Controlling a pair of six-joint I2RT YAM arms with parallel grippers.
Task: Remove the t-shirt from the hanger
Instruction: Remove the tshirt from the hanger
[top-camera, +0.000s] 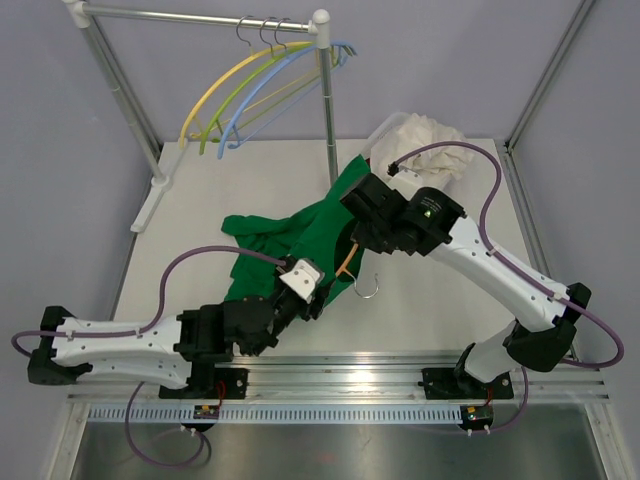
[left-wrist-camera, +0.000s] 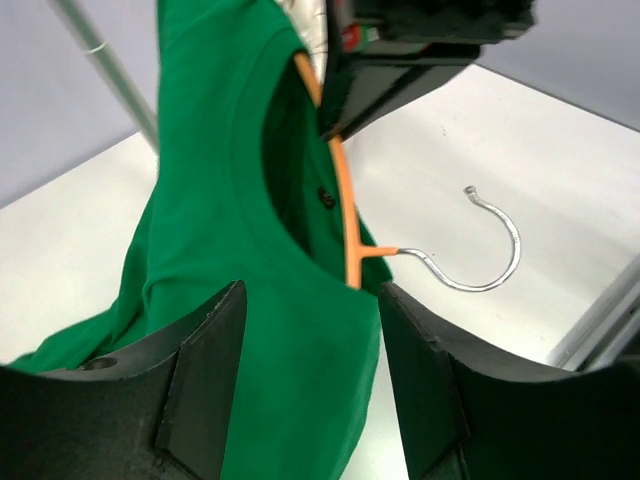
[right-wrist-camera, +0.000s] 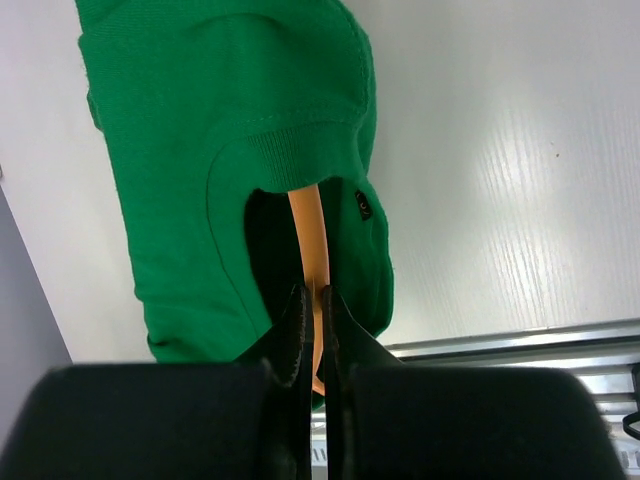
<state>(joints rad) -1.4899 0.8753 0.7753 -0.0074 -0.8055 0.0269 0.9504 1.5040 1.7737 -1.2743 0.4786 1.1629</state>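
The green t-shirt (top-camera: 290, 232) is held up above the table, its collar still round the orange hanger (top-camera: 347, 262). The hanger's metal hook (top-camera: 368, 290) points toward the near edge. My right gripper (right-wrist-camera: 312, 300) is shut on the hanger (right-wrist-camera: 310, 235) inside the collar opening, with the t-shirt (right-wrist-camera: 200, 130) hanging beyond it; from above the right gripper (top-camera: 355, 228) sits over the shirt's right side. My left gripper (left-wrist-camera: 305, 370) is open, its fingers (left-wrist-camera: 205, 385) standing either side of a fold of the t-shirt (left-wrist-camera: 200, 230) just short of the hanger (left-wrist-camera: 352, 240) and hook (left-wrist-camera: 490, 275).
A metal rack (top-camera: 200, 15) at the back carries several coloured hangers (top-camera: 250, 85). A white bin of pale cloth (top-camera: 430, 140) stands at the back right. An aluminium rail (top-camera: 340, 375) runs along the near edge.
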